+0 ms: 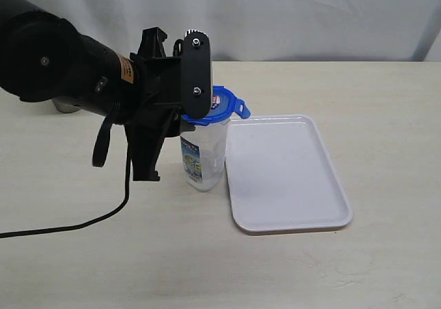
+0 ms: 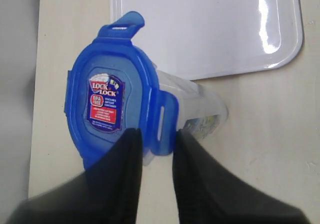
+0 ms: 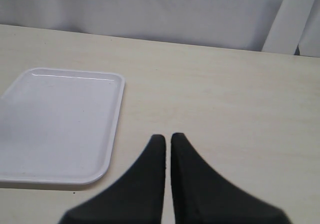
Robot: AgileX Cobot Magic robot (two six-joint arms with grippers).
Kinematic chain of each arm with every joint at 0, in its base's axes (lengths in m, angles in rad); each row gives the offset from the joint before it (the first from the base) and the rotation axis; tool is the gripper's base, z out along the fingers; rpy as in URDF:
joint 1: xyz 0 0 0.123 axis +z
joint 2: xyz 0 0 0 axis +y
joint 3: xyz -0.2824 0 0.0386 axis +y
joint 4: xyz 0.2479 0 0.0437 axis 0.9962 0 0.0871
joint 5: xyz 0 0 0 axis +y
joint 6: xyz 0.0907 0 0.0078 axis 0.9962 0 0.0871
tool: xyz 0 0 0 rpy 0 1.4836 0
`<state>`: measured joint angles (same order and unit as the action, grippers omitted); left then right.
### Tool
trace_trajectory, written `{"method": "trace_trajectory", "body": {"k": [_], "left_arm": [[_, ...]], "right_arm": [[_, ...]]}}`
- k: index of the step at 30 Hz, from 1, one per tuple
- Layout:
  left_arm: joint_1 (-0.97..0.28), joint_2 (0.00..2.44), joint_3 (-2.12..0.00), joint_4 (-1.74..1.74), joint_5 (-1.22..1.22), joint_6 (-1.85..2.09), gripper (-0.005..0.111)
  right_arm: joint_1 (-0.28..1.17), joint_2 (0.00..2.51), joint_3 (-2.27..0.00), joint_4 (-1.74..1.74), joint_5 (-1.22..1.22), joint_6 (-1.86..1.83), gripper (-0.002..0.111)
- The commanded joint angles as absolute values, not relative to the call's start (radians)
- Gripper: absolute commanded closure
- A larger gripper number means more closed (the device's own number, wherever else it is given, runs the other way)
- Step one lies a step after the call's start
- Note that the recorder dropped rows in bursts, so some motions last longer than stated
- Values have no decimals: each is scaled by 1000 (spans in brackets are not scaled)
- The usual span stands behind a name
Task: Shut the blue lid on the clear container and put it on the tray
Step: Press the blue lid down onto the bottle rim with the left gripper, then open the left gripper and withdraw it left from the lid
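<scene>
The clear container (image 1: pixel 204 158) stands upright on the table, just left of the tray (image 1: pixel 289 178). The blue lid (image 1: pixel 222 105) sits on top of it, with one flap (image 1: pixel 242 110) sticking out toward the tray. From the left wrist, the lid (image 2: pixel 107 101) shows its label, with flaps (image 2: pixel 163 121) splayed outward, and the tray (image 2: pixel 210 29) lies beyond it. My left gripper (image 1: pixel 148 174) hangs open beside the container on the side away from the tray, holding nothing. My right gripper (image 3: pixel 167 136) is shut and empty over bare table beside the tray (image 3: pixel 60 129); it is outside the exterior view.
A grey metal object (image 1: pixel 64 106) peeks out behind the left arm at the far left. A black cable (image 1: pixel 69 223) trails across the table's front left. A white curtain closes the back.
</scene>
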<state>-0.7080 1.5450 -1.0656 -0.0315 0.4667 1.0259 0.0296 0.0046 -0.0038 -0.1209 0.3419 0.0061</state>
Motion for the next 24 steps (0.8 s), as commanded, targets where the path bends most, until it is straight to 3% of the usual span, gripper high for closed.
{"method": "trace_trajectory", "body": {"k": [1,7,10,20,24], "left_arm": [[-711,1547,-1070,-41,481,1019,74],[-711,1547,-1070,-44,484,1019,50],[-711,1545,-1070,-44,500,1016,46],[-709,1389,-1070,-42,510,756,47],[-671,1337,-1070,-42,439,442,64]], "right_arm": [[26,0,0,-115,343,7,104],[26,0,0,-115,343,7,104],[26,0,0,-115,343,7,104],[26,0,0,-115,343,7,104],[26,0,0,-115,343,7,104]]}}
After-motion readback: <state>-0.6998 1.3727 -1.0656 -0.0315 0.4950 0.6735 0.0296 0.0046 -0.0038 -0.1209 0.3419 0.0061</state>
